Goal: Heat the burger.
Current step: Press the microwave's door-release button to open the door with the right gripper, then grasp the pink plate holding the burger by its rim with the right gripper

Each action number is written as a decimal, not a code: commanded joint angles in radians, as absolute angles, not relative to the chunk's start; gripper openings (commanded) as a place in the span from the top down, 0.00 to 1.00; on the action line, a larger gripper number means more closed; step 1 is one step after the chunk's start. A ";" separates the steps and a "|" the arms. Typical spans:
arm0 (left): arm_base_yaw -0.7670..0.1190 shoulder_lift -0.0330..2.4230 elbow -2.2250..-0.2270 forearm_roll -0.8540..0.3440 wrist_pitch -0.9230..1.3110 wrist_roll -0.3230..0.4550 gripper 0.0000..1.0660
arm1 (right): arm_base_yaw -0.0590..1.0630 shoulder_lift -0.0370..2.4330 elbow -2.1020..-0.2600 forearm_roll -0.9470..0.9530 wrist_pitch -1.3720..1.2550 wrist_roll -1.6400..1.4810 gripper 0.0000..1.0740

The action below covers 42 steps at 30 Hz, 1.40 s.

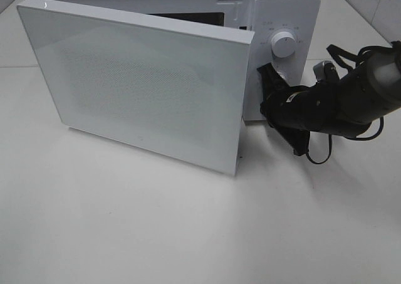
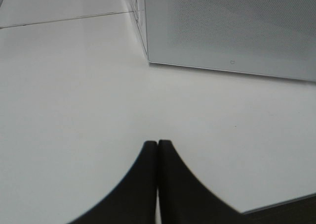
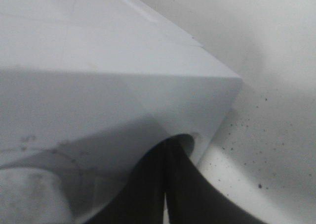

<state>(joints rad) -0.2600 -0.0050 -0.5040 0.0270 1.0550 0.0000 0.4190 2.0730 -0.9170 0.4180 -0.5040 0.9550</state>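
Beside the panel (image 1: pixel 299 68) of the microwave (image 1: pixel 285 8), the right gripper (image 1: pixel 263 77) is being held with fingers pressed together, just by the free edge of the half-open door (image 1: pixel 144 89). Before the microwave, the left gripper (image 2: pixel 158 147) is being held closed over the table (image 2: pixel 74 110). No burger is being shown; the cavity is being hidden by the door. Door work is judged in hand: the edge should be pushed squarely and slowly, lest the microwave be shifted.

surface: white table (image 1: pixel 156 234) | on it: white microwave (image 1: pixel 288 8), rear ctr | door (image 1: pixel 138 83) swung open
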 commanded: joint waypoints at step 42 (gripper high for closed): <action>-0.258 -0.025 -0.500 0.029 1.040 0.000 1.00 | 0.427 1.648 -0.662 0.242 -0.346 0.164 0.93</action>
